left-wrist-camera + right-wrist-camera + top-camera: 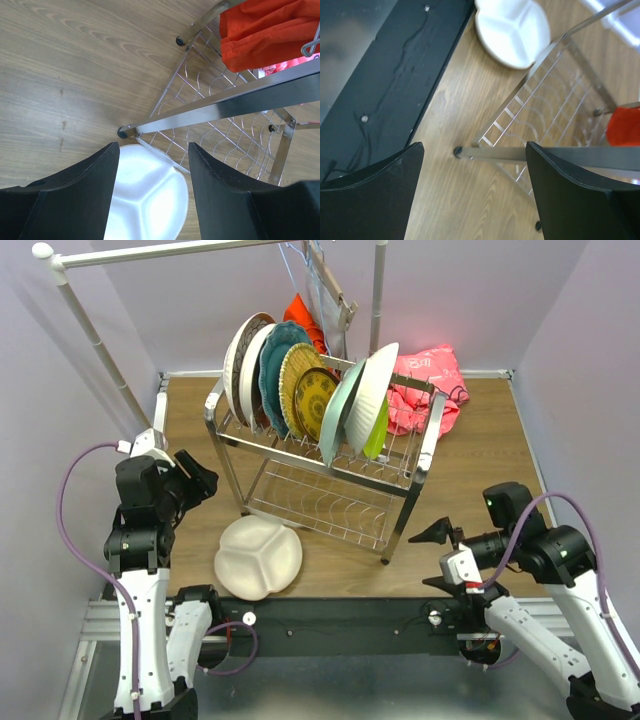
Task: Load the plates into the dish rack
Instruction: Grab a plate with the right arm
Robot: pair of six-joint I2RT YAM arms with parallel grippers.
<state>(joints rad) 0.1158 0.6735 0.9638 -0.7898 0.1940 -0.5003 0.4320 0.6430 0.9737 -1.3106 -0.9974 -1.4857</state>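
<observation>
A white divided plate (258, 557) lies flat on the wooden table by the front left leg of the steel dish rack (411, 498). It also shows in the left wrist view (145, 200) and the right wrist view (512, 30). Several plates stand on edge in the rack's top tier: white-and-dark floral (243, 362), teal (275, 368), yellow patterned (308, 392), pale aqua (340, 412), white (370, 395), lime green (378, 437). My left gripper (203, 480) (152, 147) is open and empty, above and left of the divided plate. My right gripper (440, 558) (475, 145) is open and empty, right of the rack's front right leg (457, 151).
The rack's lower tier (325, 502) holds nothing. An orange-red cloth (305, 320) (270, 30) hangs behind the rack from a white-poled rail (90, 330). A pink cloth (430, 385) lies at the back right. A black strip (340, 615) runs along the near edge.
</observation>
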